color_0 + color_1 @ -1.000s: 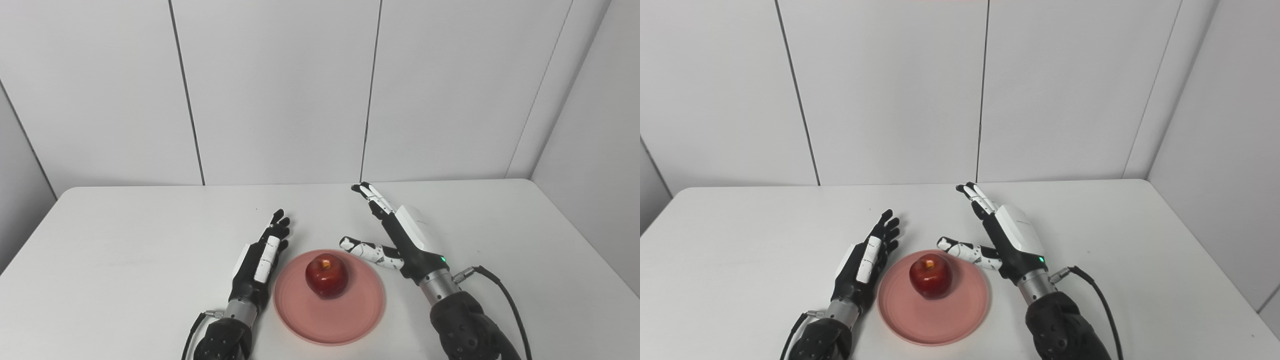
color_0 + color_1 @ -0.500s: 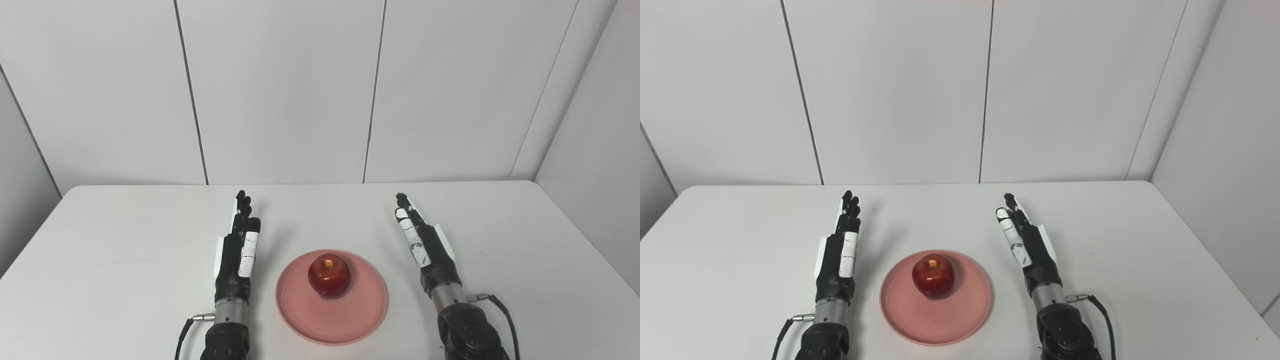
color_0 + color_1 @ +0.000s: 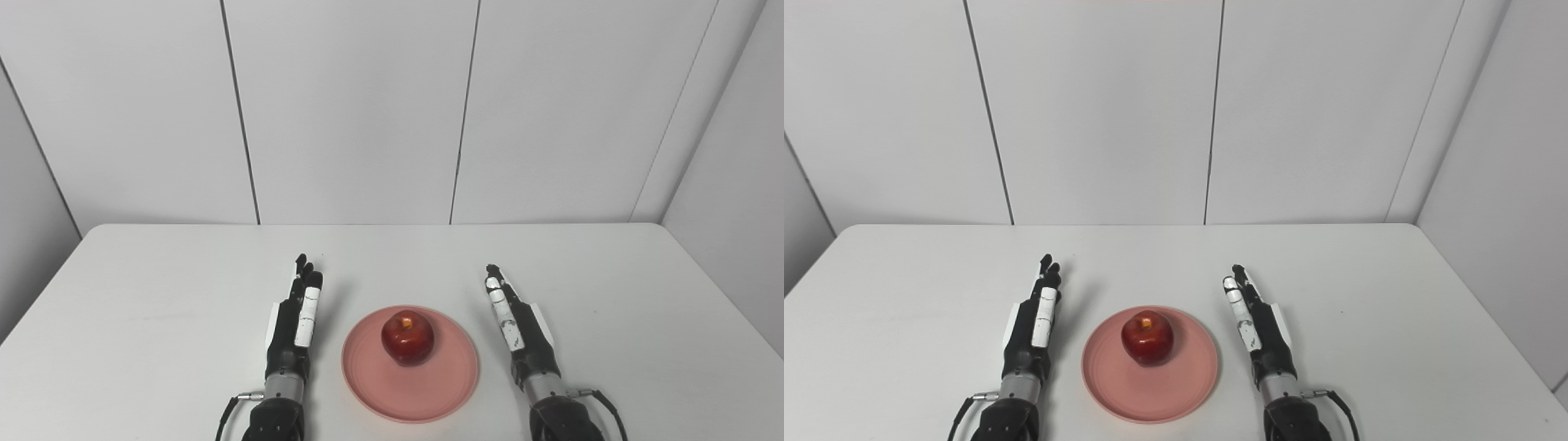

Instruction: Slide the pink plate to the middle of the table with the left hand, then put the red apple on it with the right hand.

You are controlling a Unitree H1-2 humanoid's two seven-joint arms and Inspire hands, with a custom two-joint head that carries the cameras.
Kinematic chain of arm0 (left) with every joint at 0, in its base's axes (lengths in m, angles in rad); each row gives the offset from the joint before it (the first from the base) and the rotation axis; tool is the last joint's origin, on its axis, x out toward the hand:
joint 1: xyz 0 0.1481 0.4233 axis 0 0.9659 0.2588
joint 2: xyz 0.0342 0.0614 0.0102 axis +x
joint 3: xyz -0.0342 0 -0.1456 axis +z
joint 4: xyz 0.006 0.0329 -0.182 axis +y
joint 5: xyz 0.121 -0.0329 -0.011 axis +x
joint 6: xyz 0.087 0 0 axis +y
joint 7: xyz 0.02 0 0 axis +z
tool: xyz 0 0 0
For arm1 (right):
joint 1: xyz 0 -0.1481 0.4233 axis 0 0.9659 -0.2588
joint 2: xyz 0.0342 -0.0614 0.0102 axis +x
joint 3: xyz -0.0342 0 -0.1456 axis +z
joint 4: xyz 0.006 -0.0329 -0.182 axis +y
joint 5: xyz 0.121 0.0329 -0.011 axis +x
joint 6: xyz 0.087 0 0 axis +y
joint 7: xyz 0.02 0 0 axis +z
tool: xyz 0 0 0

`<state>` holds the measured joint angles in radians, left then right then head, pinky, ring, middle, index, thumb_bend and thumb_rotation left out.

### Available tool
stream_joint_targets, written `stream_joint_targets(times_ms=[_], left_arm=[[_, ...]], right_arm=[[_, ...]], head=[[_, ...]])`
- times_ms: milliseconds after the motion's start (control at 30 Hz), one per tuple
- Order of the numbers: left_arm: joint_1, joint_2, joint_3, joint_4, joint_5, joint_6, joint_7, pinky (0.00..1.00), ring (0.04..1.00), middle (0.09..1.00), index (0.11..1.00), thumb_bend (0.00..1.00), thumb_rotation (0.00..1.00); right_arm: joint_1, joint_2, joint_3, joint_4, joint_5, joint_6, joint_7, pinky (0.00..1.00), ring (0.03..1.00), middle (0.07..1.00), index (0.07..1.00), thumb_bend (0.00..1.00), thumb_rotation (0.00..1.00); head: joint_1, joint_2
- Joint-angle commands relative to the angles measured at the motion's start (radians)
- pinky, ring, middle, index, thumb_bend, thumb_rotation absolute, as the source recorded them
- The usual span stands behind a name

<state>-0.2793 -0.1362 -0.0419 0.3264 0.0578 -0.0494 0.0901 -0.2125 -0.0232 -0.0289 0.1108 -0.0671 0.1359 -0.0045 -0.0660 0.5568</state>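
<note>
Red apple (image 3: 407,337) on pink plate (image 3: 380,386), each robot hand flat, empty, forearms cropped.

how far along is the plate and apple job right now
Both steps look done: the pink plate lies near the middle of the table, and the red apple sits upright on it. Nothing is in hand: the left hand and right hand are open, flanking the plate without touching it. Nothing visible is left to do.

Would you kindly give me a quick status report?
Left hand open, right hand open, both clear of pink plate. Red apple on plate. Nothing in the way.
</note>
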Motion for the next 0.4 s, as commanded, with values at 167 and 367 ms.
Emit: stream_joint_targets(times_ms=[167, 367], left_arm=[[0.034, 0.023, 0.001, -0.047, -0.052, 0.142, -0.067, 1.0, 1.0, 1.0, 1.0, 0.88, 1.0], [0.033, 0.029, 0.002, -0.065, -0.055, 0.185, -0.074, 1.0, 1.0, 1.0, 1.0, 0.85, 1.0]], right_arm=[[-0.003, 0.022, 0.01, 0.066, -0.025, -0.126, -0.061, 1.0, 0.999, 1.0, 0.955, 0.81, 1.0], [-0.003, 0.035, 0.002, 0.118, -0.019, -0.189, -0.087, 1.0, 0.995, 1.0, 0.973, 0.82, 1.0]], head=[[0.0, 0.005], [-0.004, 0.007]])
